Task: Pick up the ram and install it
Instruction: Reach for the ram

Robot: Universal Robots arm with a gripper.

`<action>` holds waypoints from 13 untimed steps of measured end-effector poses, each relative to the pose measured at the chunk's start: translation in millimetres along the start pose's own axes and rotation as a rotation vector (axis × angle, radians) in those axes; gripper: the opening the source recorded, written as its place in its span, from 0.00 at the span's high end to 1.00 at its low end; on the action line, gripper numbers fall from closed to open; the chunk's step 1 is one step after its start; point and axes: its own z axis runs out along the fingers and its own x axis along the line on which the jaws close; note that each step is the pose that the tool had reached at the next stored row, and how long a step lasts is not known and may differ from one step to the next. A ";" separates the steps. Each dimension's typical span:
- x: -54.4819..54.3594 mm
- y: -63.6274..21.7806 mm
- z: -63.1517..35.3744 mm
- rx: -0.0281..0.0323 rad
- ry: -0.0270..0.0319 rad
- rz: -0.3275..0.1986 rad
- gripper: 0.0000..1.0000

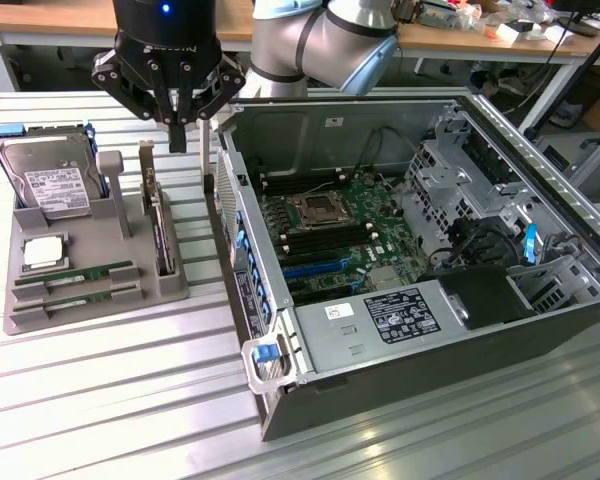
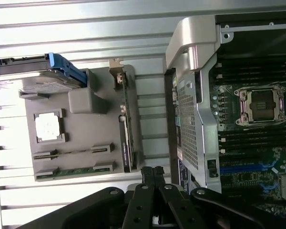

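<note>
Two green ram sticks [image 1: 75,272] [image 1: 78,292] lie on edge in the front slots of a grey holder tray [image 1: 100,312] at the exterior view's left. In the wrist view the ram [image 2: 74,170] is a thin green strip in the tray [image 2: 88,102]. My black gripper [image 1: 177,140] hangs high above the tray's back corner, near the open computer case [image 1: 380,375]. Its fingers are shut together with nothing between them, well apart from the ram. In the wrist view the gripper [image 2: 152,172] points down over the slatted table beside the tray.
The tray also holds a hard drive [image 1: 50,185], a square silver processor [image 1: 42,252] and an upright expansion card [image 1: 160,230]. Inside the case lies the motherboard with its empty processor socket [image 1: 313,210] and long black memory slots [image 1: 325,238]. A workbench [image 1: 500,40] runs along the back.
</note>
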 end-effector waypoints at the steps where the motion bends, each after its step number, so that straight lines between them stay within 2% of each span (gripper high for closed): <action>1: 0.6 0.0 0.0 0.0000 0.0000 0.000 0.90; 13: 14.7 -1.1 -0.4 0.0000 0.0000 0.000 0.90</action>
